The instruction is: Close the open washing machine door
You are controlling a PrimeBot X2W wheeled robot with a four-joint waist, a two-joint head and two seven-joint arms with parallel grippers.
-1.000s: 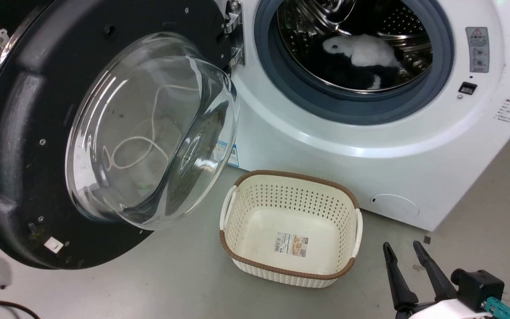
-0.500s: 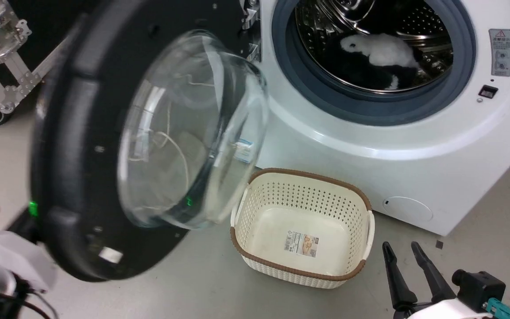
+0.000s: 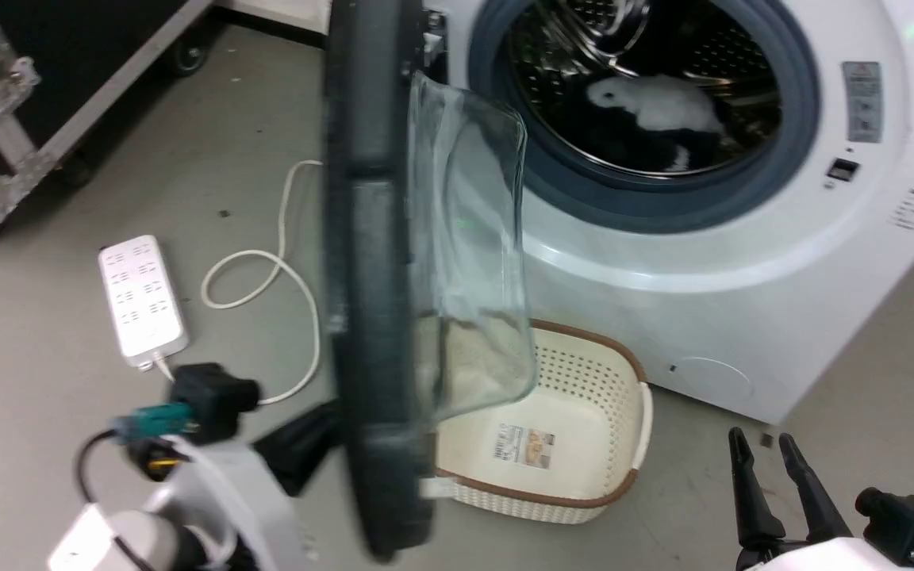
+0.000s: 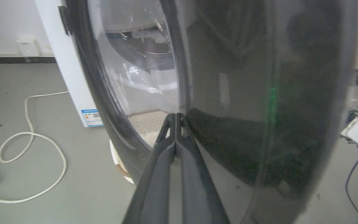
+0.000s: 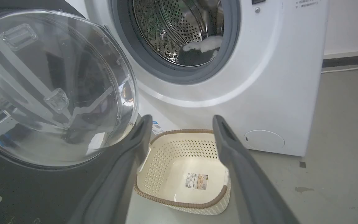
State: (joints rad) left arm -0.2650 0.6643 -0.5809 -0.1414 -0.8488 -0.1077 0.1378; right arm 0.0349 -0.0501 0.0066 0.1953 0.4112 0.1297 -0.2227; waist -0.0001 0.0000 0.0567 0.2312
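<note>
**Washing machine door half-swung, left gripper against its outer face**

Washing machine door point(image 3: 378, 317): in the head view it shows edge-on, a black band running from 12 to 6 o'clock just left of centre. It stands roughly square to the front of the washing machine point(image 3: 743, 317), not shut. The clear glass bowl point(image 3: 473, 262) bulges toward 3 o'clock, facing the drum opening. The picture is motion-blurred around the door.

Washing machine: fills 1 to 3 o'clock. The grey rubber rim point(image 3: 743, 198) rings the steel drum, and a white-and-black soft item point(image 3: 663, 107) lies inside. A round cover point(image 3: 703, 379) sits low on the front.

Left gripper point(image 4: 176, 115): in the left wrist view its jaws are clenched together with nothing between them. The tips sit right at the door's glossy outer face and appear to touch it. In the head view the arm comes in from 7 o'clock, its fingers partly hidden behind the door edge.

Right gripper point(image 3: 760, 438): at 5 o'clock in the head view, jaws spread and empty, well apart from the door. In the right wrist view the fingers frame the basket.

Cream basket point(image 3: 631, 373): on the floor at 6 o'clock, just beside the machine's foot. Its left end lies under the glass bowl and it is empty apart from a label point(image 3: 524, 442).

White power strip point(image 3: 142, 297): at 9 o'clock on the grey floor, with a white cable point(image 3: 298, 285) looping toward the door.
</note>
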